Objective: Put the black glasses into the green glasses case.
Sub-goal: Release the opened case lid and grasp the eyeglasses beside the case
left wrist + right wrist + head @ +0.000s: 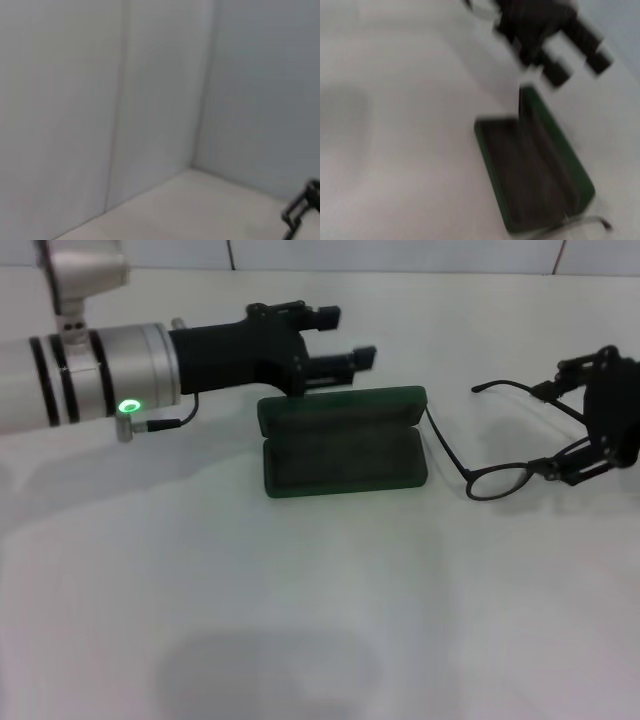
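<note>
The green glasses case [343, 443] is a rectangular clamshell box with rounded corners, and it lies open on the white table [300, 620]. Its lining looks dark and soft like felt, and the lid stands up behind the tray. The black glasses [520, 455] have a thin black frame, round clear lenses and long slim temple arms.

The right gripper [590, 430] is open well above the black glasses, just beside the right end of the case. One round lens is low near the table, and one temple arm reaches to the case's right corner; whether it touches there cannot be told.

The left gripper [340, 338] hovers just behind the raised lid of the case, near its left half. Its two black fingers [345, 360] are spread apart and hold nothing.
</note>
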### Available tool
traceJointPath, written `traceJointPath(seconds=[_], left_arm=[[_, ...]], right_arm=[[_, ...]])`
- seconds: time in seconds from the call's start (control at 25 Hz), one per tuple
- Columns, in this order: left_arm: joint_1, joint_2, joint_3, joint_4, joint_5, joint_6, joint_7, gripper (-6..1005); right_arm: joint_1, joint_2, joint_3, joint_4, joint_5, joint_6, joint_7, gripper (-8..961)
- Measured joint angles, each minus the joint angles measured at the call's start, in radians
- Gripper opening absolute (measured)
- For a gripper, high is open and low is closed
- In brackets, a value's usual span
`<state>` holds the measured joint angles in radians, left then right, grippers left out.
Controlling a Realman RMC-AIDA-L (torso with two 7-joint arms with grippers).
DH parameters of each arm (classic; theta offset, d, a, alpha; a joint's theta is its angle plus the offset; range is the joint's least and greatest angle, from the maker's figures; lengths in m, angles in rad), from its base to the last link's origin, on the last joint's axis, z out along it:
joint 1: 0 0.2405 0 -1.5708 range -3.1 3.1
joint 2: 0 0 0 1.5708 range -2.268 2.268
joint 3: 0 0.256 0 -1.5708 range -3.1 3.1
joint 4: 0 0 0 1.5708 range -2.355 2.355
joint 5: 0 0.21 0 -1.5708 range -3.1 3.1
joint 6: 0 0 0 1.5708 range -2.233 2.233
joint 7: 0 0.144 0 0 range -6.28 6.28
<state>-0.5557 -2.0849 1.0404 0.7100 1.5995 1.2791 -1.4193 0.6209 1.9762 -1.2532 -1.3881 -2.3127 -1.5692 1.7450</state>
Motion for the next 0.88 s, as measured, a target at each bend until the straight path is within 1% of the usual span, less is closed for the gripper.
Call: traceJointPath(seconds=[0.04,0.12,0.2,0.36,0.52,0.76,0.84,0.88], left_arm=[[-0.001,0.004,-0.011,-0.026,-0.028,0.003,-0.011,749],[-0.002,0.012,-0.036,-0.069,-0.066,0.014,-0.018,747],[0.007,0.013,-0.06,-0.087,-0.088,0.026,-0.015,744],[0.016,0.011,-0.07,-0.09,-0.097,0.029,-0.015,739],[0.016,0.006,-0.084,-0.1,-0.099,0.023,-0.018,737],[0.012,0.004,-0.096,-0.119,-0.1,0.023,-0.012,737],[0.01,0.004,-0.096,-0.122,-0.1,0.023,-0.012,736],[0.01,0.004,-0.096,-0.122,-0.1,0.023,-0.012,736]], right_arm=[[0.0,0.0,0.0,0.0,0.0,0.0,0.0,827],[0.062,0.015,0.011,-0.004,-0.078,-0.066,0.03,826],[0.131,0.02,0.01,0.013,-0.165,-0.111,0.068,824],[0.212,0.033,-0.008,0.082,-0.289,-0.124,0.095,811],[0.248,0.036,-0.047,0.173,-0.308,-0.097,0.093,768],[0.27,0.044,-0.131,0.267,-0.322,-0.016,0.092,692],[0.284,0.045,-0.173,0.317,-0.324,0.042,0.094,672],[0.284,0.045,-0.173,0.317,-0.324,0.042,0.094,663]])
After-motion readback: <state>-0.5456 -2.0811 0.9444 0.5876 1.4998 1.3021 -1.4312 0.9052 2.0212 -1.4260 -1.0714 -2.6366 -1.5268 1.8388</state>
